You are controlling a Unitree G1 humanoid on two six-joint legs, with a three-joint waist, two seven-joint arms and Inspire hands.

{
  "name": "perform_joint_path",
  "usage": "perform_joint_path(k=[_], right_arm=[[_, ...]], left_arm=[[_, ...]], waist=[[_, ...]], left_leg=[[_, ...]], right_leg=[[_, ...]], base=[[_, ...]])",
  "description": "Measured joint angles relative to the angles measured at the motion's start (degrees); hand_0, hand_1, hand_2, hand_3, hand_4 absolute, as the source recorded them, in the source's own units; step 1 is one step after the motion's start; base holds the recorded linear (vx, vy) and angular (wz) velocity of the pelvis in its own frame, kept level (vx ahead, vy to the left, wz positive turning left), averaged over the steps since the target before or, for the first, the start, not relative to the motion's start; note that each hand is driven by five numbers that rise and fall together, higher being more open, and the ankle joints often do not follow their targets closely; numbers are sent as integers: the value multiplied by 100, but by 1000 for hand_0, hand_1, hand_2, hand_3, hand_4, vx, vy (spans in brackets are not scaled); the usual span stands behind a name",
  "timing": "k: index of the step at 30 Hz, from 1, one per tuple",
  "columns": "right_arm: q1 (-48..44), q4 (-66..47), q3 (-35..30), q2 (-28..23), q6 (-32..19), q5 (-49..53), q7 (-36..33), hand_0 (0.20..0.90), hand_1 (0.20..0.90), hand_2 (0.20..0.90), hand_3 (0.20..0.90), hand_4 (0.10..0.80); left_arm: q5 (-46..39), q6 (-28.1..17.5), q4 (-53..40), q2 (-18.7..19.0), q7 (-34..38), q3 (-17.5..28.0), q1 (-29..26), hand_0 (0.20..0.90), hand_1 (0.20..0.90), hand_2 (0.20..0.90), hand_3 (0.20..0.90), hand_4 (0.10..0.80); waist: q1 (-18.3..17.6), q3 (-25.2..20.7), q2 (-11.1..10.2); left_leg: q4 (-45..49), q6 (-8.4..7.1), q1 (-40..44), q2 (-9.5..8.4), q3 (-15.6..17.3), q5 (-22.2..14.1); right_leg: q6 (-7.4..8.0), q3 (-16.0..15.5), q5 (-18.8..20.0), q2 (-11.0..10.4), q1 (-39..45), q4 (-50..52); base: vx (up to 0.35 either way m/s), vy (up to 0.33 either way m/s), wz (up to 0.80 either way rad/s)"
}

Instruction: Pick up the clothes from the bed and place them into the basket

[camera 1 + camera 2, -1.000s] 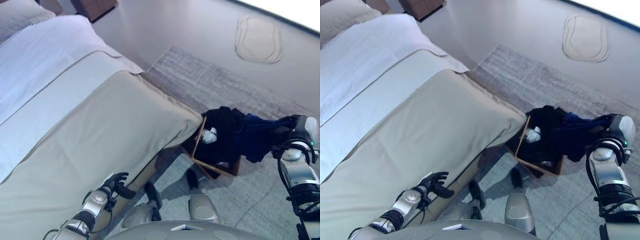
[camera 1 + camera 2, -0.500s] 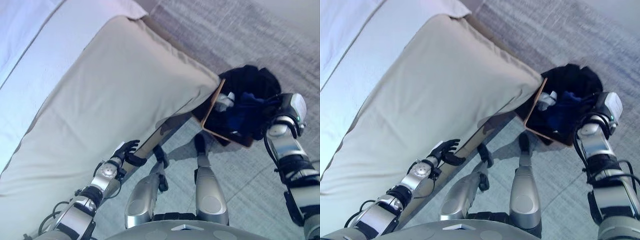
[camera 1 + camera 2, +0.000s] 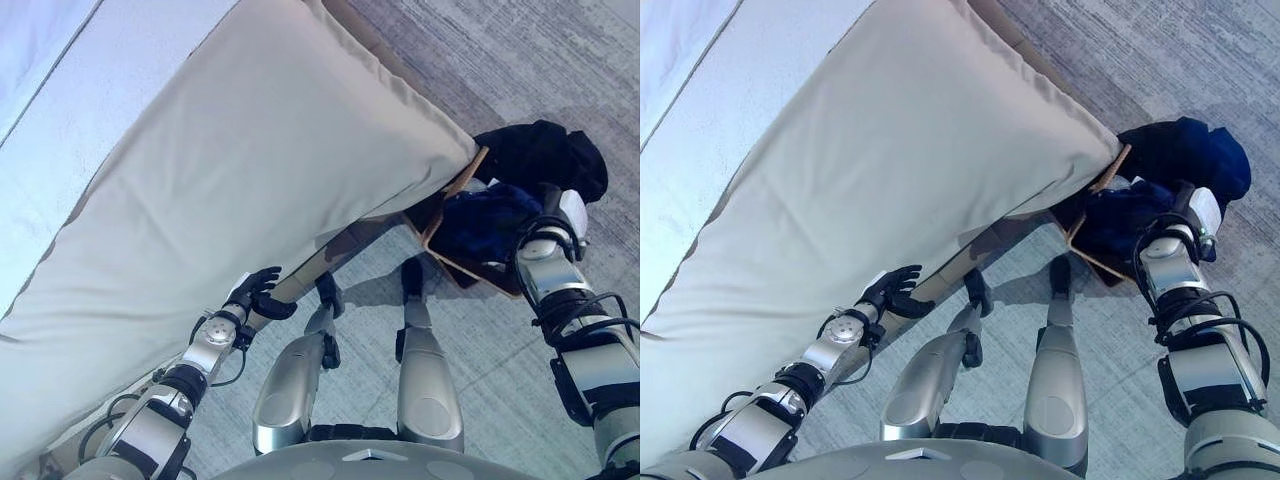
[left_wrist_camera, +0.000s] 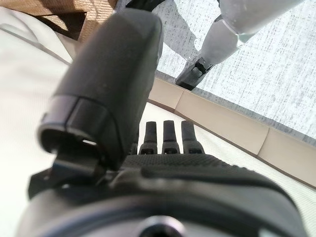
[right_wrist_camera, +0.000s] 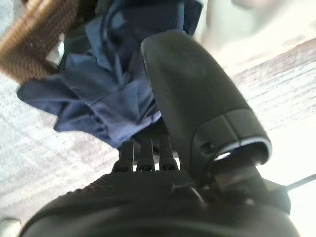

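Soft, creased navy cloth (image 5: pixel 94 94) fills a basket (image 3: pixel 470 268) with a tan woven rim; the bed (image 3: pixel 230 170) wears smooth matt beige fabric above a coarse grey rug (image 3: pixel 500 60).

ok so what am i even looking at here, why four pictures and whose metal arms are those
It is a humanoid robot looking down at its own body. The two wide pictures come from the two eyes of a camera on its head, so they show the same scene from almost the same spot. The other two come from small cameras on its wrists, looking along each hand from very close.

The large pale shape is a bed under a beige cover. Past its corner, on the floor, stands a basket with dark clothes in it.

The right hand is at the basket, and its wrist picture shows a dark blue garment bunched just past its fingers. They are open and do not grip the cloth. The left hand is idle at the bed's edge, holding nothing.
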Motion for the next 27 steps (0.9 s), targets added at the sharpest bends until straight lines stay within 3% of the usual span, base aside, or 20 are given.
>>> perform_joint_path(k=[3,5,8,10,13,15,20,27], right_arm=[[659,-13,-52,362,-373,99,271,900,900,900,900,800],[1163,23,-93,729,-703,125,506,900,900,900,900,800],[1638,448,-92,1381,-918,209,748,900,900,900,900,800],[1997,940,-92,1744,-937,190,851,900,900,900,900,800],[2510,1432,-90,1972,-943,-2,936,900,900,900,900,800],[2753,1664,-88,1983,-929,-230,919,900,900,900,900,800],[3028,1922,-26,2020,-903,-538,1153,900,900,900,900,800],[3243,1921,1,1918,-1157,-538,2368,900,900,900,900,800]], left_arm=[[8,30,-2,-10,-79,71,143,900,900,900,900,800],[83,116,45,-91,-104,374,325,900,900,900,900,800],[221,221,381,-97,-128,710,617,900,900,900,900,800],[335,245,748,-97,-136,812,845,900,900,900,900,800],[371,245,1010,-104,-185,837,1253,900,900,900,900,800],[456,237,1121,-150,-217,878,1446,900,900,900,900,800],[572,263,1360,-216,-375,1002,1630,900,900,900,900,800],[564,486,1573,-326,-723,1087,1861,900,900,900,900,800]], waist=[[-25,6,-17],[-40,-11,-112],[-82,-210,-474],[-71,-651,-799],[-63,-1233,-1170],[-42,-1579,-1269],[-8,-2207,-1228],[122,-2685,-956]], left_leg=[[-4,-76,325,41,-123,-73],[-4,-119,517,80,-141,-136],[-7,-175,760,153,-135,-212],[-13,-167,838,182,-132,-253],[-10,-166,1116,205,-137,-350],[-34,-123,1254,223,-141,-434],[-36,-96,1469,190,-235,-504],[-38,-134,1563,191,-259,-530]], right_leg=[[41,-137,-37,17,469,-161],[74,-142,-94,54,673,-160],[51,-142,-172,127,904,-161],[9,-147,-209,181,978,-162],[-37,-167,-312,204,1254,-176],[-37,-184,-357,196,1408,-186],[-10,-285,-449,156,1667,-192],[-10,-286,-505,151,1761,-193]], base=[[108,23,22],[154,43,2],[186,103,-4],[162,115,-3],[131,108,1],[93,95,3],[37,66,10],[13,57,3]])
